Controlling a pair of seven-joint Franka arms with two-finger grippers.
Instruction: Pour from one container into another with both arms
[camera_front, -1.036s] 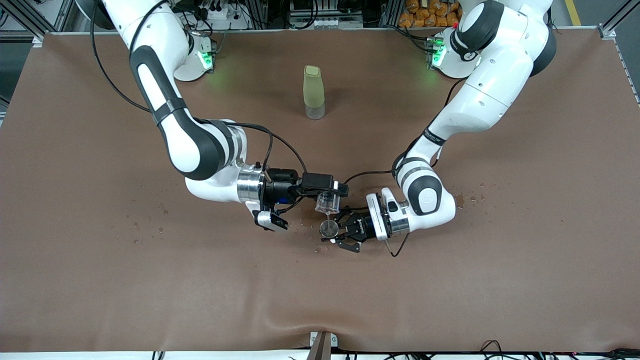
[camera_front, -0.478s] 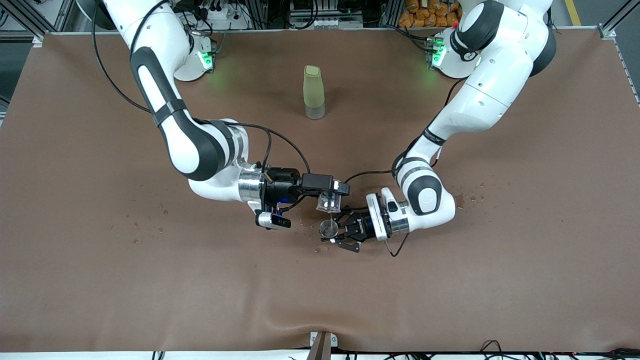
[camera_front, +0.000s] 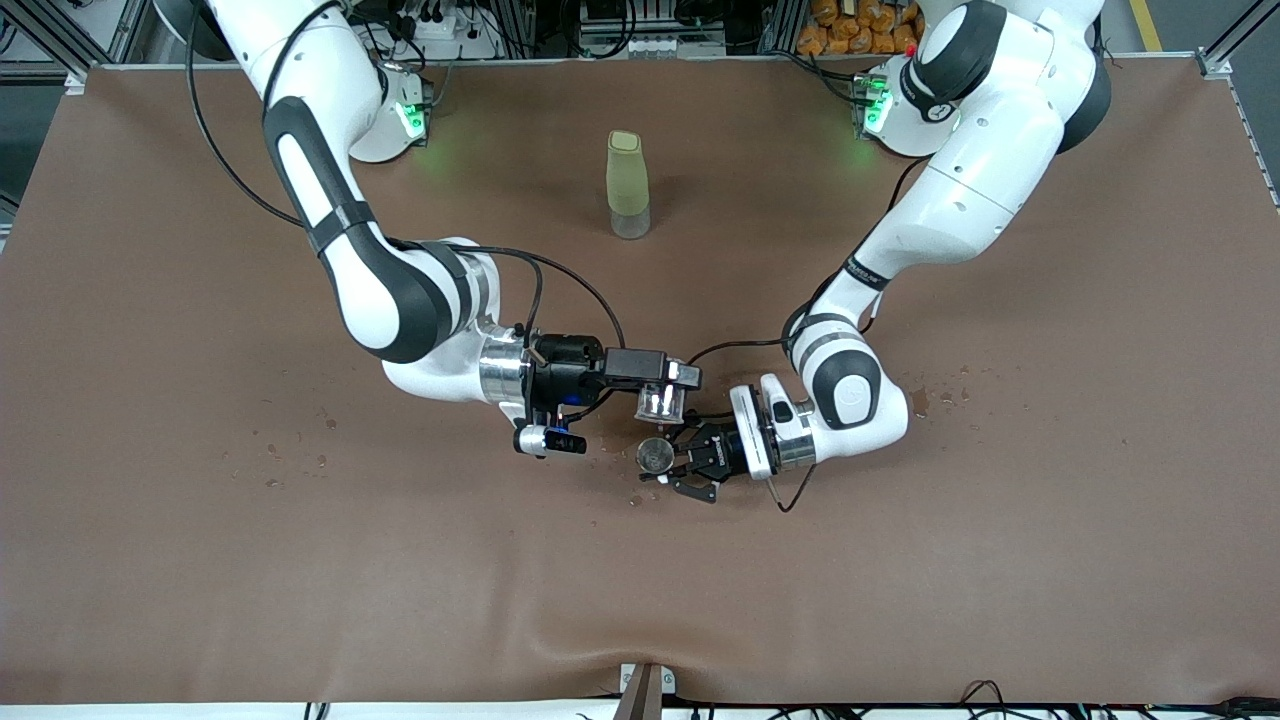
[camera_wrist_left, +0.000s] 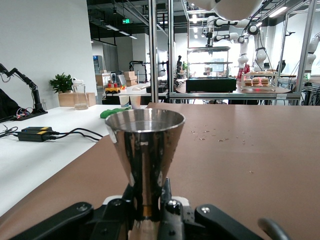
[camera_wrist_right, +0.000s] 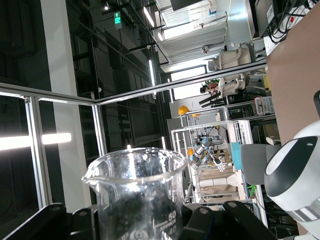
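Over the table's middle my right gripper (camera_front: 663, 390) is shut on the tiny clear cup (camera_front: 659, 404). The cup is tipped on its side with its lip toward the jigger. Just below it, the shiny metal jigger (camera_front: 655, 455) stands upright with its open cone facing up. My left gripper (camera_front: 670, 463) is shut on its narrow waist. In the left wrist view the jigger (camera_wrist_left: 145, 145) rises from my left gripper (camera_wrist_left: 149, 214). In the right wrist view the cup (camera_wrist_right: 136, 192) fills the space in my right gripper (camera_wrist_right: 142, 220). No stream shows between cup and jigger.
A tall pale-green bottle (camera_front: 627, 185) stands farther from the front camera, between the two bases. Small wet spots (camera_front: 940, 396) mark the brown table cover (camera_front: 1000, 560) toward the left arm's end, and more lie under the right arm.
The thin stream seen running from the cup into the jigger a second ago is gone. The right wrist has rolled back a little, lifting the cup's lip. The left gripper and jigger barely moved.
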